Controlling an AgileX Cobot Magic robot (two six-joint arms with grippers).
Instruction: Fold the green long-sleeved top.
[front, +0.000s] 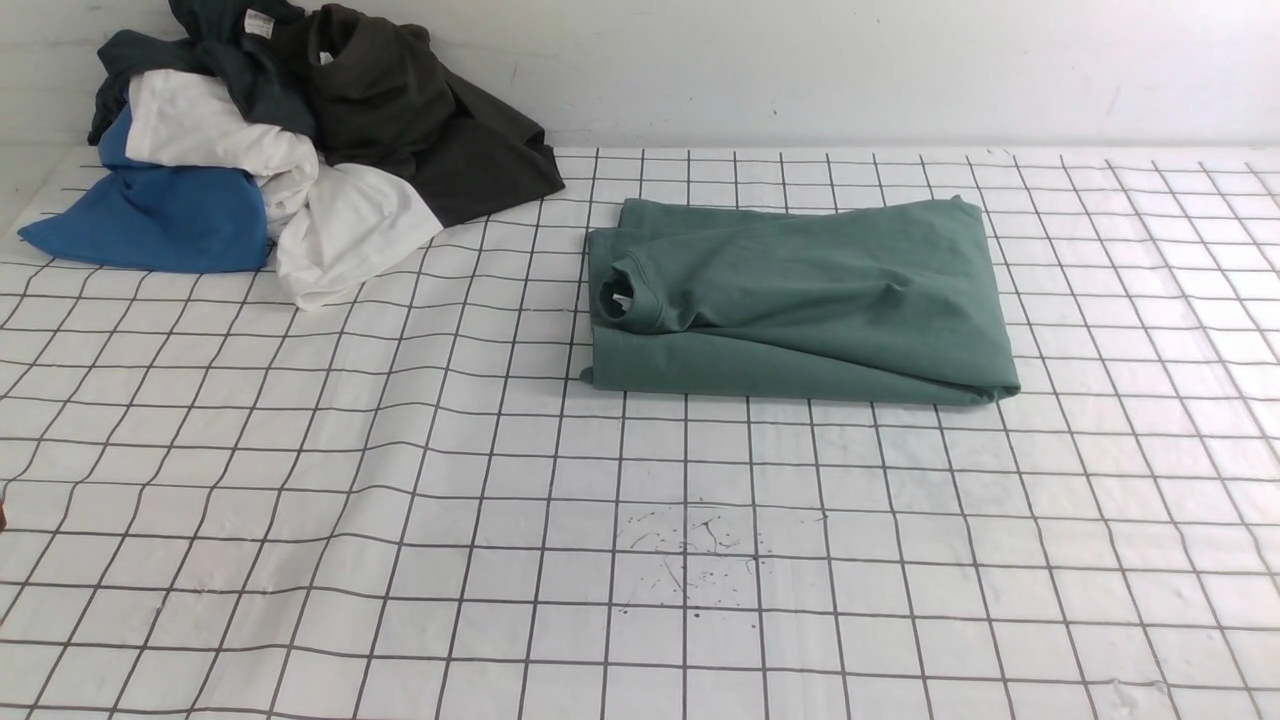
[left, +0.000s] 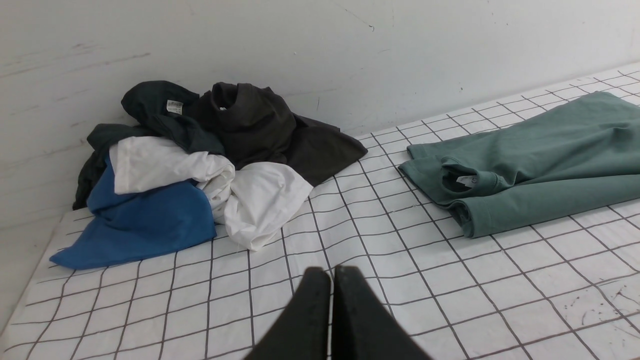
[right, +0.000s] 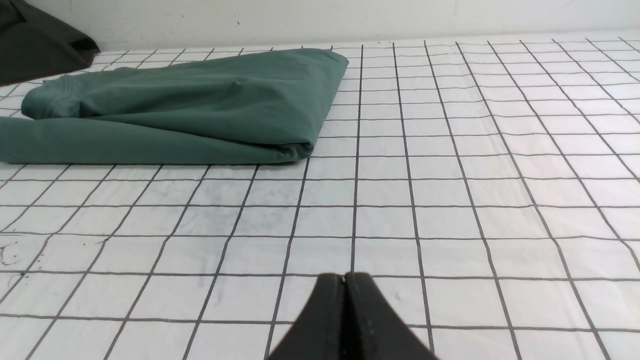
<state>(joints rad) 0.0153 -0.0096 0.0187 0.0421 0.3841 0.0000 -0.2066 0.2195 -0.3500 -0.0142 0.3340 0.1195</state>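
Note:
The green long-sleeved top lies folded into a compact rectangle on the gridded table, right of centre toward the back. Its ribbed neck faces left. It also shows in the left wrist view and in the right wrist view. Neither arm shows in the front view. My left gripper is shut and empty above the table, well short of the top. My right gripper is shut and empty above bare grid cloth, apart from the top.
A pile of other garments, blue, white, dark teal and very dark green-black, sits at the back left against the wall. The white grid cloth covers the table. Ink specks mark its front middle.

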